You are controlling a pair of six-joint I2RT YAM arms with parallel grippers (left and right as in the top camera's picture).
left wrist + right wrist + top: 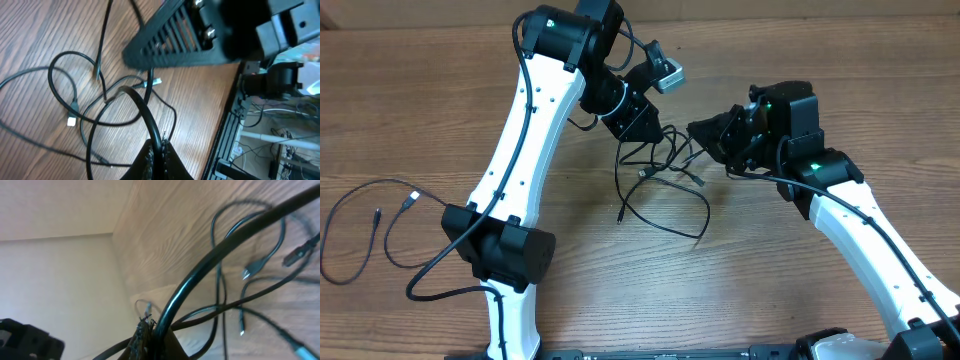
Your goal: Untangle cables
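Wood table (410, 90) carries tangled cables (660, 160).

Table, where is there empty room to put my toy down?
Bare wood lies far left, beyond the left arm, and at the front between it and the right arm, below the tangled cables. Crowded: the middle tangle, and the left edge where a loose cable loops.

In the left wrist view, the left tool (161, 159) is cut off by the bottom edge. By the right tool (152, 330), the cable (200, 270) looks blurry and runs off the right edge.
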